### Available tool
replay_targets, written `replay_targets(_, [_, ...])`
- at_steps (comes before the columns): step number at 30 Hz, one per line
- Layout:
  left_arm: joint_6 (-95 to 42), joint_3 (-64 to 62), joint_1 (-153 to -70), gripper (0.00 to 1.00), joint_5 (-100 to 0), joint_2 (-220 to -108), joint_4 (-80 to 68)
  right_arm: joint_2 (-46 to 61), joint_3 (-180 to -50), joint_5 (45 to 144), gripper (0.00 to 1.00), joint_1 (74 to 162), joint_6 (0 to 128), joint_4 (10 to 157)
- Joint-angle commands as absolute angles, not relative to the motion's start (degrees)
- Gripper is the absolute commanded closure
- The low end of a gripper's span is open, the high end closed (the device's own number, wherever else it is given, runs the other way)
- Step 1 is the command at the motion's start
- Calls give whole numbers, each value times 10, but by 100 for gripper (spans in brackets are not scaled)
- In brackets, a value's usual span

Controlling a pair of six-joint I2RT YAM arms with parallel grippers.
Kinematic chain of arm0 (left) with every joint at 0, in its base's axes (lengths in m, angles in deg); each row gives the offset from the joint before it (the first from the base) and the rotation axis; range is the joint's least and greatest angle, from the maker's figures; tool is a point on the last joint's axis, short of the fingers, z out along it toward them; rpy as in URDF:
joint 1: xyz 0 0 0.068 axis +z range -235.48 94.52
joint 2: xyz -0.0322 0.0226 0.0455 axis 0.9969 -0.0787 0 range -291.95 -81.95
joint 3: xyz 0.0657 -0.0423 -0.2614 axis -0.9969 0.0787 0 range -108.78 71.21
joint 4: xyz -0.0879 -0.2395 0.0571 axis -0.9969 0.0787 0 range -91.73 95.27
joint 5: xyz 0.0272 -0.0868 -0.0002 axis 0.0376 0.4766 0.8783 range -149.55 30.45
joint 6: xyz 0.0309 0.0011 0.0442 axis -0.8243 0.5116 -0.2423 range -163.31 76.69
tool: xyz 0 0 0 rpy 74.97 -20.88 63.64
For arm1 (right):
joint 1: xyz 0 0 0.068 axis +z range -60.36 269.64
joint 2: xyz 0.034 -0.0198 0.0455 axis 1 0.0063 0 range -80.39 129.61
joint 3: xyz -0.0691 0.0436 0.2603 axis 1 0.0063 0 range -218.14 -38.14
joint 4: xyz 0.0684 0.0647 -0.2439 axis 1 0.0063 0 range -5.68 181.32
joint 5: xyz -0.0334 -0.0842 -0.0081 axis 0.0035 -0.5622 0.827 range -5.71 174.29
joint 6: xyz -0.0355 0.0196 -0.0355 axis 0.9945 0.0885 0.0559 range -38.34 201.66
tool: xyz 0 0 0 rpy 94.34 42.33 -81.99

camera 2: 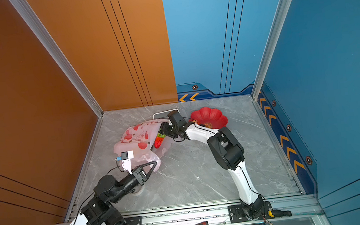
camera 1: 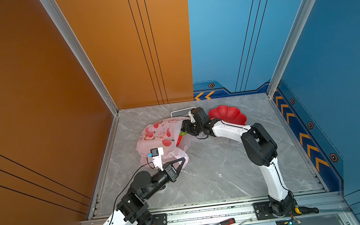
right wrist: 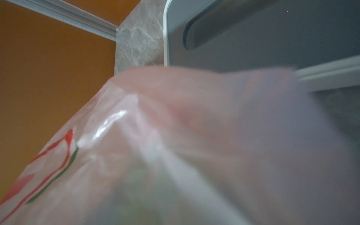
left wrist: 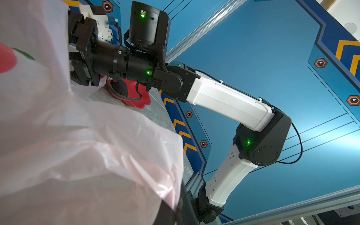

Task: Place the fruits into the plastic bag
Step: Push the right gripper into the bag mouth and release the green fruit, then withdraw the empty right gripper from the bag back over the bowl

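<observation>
Grey marbled bench (camera 1: 227,170) carries everything. Nearest on it, the left gripper (camera 1: 181,160) has its fingers pressed together on the crumpled near edge of the plastic bag (camera 1: 156,135), apparently pinching a fold of film. The bag lies slumped on its side, left of centre, with its mouth turned to the right. The right gripper (camera 1: 184,129) reaches into that mouth from the right. Film and wrist hide its fingers, so I cannot tell whether they are spread or clasping anything. Just near of it, a red fruit (camera 1: 180,139) with a green top sits in the opening, barely inside. Farther right stands the red dish (camera 2: 216,115), an orange-yellow thing in it partly hidden by the right arm, and a pale box (camera 1: 180,112) sits just behind the bag. The main risk is the red fruit rolling back out onto the bench, since the mouth lies low and open. The thin film could also slip from the left pinch. It might also snag on the right fingers as they pull back, and the bag would be dragged with them.
</observation>
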State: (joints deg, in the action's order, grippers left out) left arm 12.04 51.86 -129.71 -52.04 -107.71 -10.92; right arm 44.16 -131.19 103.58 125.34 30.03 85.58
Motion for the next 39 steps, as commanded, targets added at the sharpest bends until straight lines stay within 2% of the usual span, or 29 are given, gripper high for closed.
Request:
replay_targets(1, [116, 525, -1302, 100, -527, -1072, -111, 446, -1326, 1007, 42, 1250, 308, 843])
replay_targets(9, [117, 522, -1302, 100, -525, -1083, -116, 485, -1346, 1069, 38, 1246, 224, 746])
replay_targets(17, [119, 527, -1303, 100, -527, -1075, -116, 515, -1382, 1071, 27, 1244, 210, 732])
replay_targets(19, [119, 527, -1303, 100, -527, -1073, -114, 518, -1385, 1076, 15, 1243, 210, 731])
replay_targets(20, [120, 527, -1303, 100, -528, -1073, -113, 519, -1385, 1078, 1, 1242, 209, 730])
replay_targets(39, [120, 531, -1304, 100, -536, -1060, -109, 474, -1334, 1091, 0, 1239, 220, 735])
